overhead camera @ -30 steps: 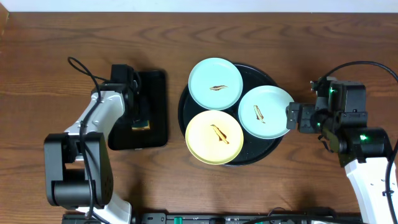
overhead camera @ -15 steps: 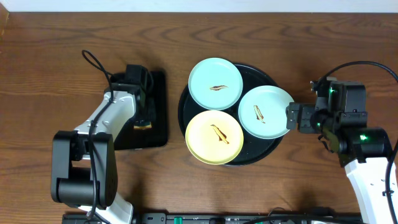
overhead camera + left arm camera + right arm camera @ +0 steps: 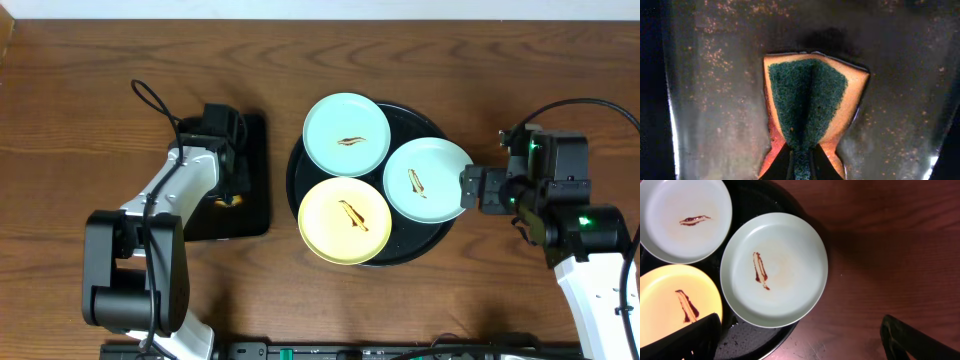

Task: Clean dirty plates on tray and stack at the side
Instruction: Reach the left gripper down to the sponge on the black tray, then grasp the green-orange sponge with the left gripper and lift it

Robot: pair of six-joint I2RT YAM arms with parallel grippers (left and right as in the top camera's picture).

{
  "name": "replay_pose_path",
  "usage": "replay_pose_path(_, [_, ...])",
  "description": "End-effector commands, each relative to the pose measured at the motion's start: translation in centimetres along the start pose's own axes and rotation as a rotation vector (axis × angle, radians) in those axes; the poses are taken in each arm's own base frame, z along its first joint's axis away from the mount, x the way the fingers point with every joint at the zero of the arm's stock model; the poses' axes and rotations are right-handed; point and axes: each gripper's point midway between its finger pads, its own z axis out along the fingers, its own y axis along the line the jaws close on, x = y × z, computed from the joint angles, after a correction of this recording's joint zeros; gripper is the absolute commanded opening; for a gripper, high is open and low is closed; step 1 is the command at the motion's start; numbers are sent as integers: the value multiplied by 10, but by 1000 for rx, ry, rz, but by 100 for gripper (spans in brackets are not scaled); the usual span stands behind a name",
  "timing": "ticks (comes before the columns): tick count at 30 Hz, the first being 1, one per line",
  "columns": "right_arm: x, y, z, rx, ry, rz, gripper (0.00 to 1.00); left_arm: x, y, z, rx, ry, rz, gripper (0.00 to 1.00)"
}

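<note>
Your left arm (image 3: pixel 172 190) reaches down near the left edge of the table (image 3: pixel 50 130), left gripper (image 3: pixel 800 156) pinching the sponge (image 3: pixel 807 95); right gripper (image 3: pixel 468 188) gapes wide beside the mint plate (image 3: pixel 774 269).

No lettering, label, brand name or number is legible in any view: not on the plates (image 3: pixel 346 136), the round tray (image 3: pixel 425 247) or the wooden surface (image 3: pixel 90 60).

left gripper (image 3: pixel 800 162) just closed on the sponge (image 3: pixel 807 100).
</note>
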Motion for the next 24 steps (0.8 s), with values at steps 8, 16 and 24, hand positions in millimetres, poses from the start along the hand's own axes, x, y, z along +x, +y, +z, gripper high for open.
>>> replay_pose_path(8, [-6, 1, -4, 3, -16, -14, 99, -7, 3, -19, -13, -19, -2, 8])
replay_pose_path(16, [-5, 1, -4, 3, -13, -14, 99, -36, -4, -69, 121, -172, -90, 8])
replay_pose_path(24, [-4, 1, -4, 3, -7, -14, 99, -29, -42, -45, 431, -23, -147, 7])
